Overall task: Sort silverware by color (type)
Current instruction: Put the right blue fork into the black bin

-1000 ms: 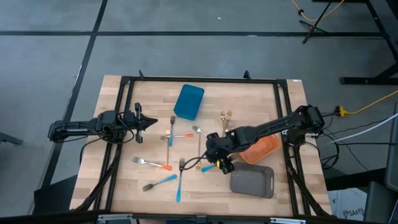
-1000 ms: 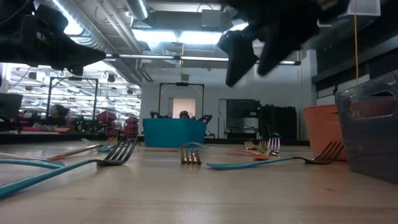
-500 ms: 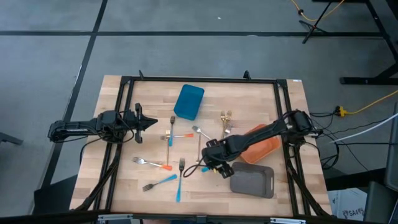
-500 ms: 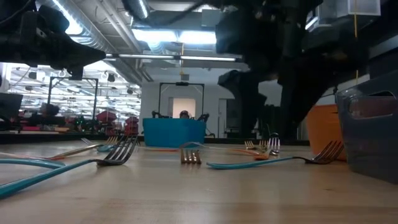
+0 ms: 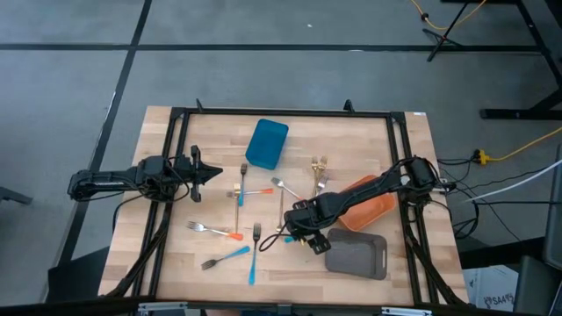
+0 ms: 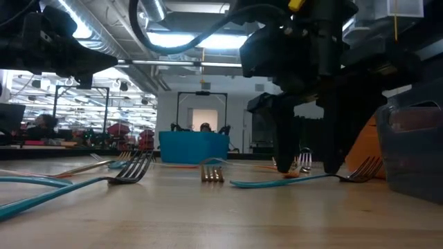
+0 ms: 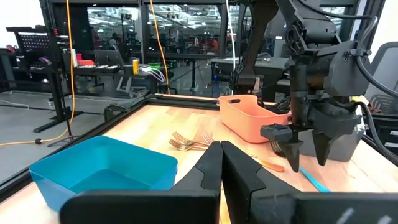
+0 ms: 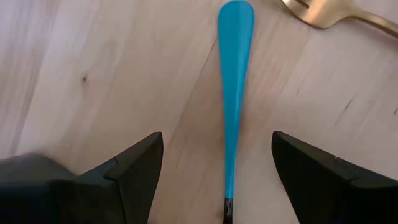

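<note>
Several slim forks lie flat on the wooden table: orange-handled [image 5: 215, 232], blue-handled [image 5: 252, 256] and gold [image 5: 318, 168]. My right gripper [image 5: 297, 233] is open and low over one blue-handled fork [image 8: 234, 93]. Its two fingers stand on either side of the blue handle [image 6: 277, 182] without touching it. A gold fork's tines [image 8: 320, 15] lie just beyond the handle's end. My left gripper [image 5: 207, 173] is shut and waits above the table's left side, holding nothing.
A blue container [image 5: 267, 143] sits at the table's far middle, an orange one [image 5: 373, 207] at the right under the right arm, and a grey one [image 5: 356, 257] at the near right, close beside my right gripper. A black frame [image 5: 281, 111] borders the table.
My right gripper has come down toward the table and shifted slightly toward the left and near edges, ending with its fingers on either side of the blue-handled fork. The forks have stayed where they were.
</note>
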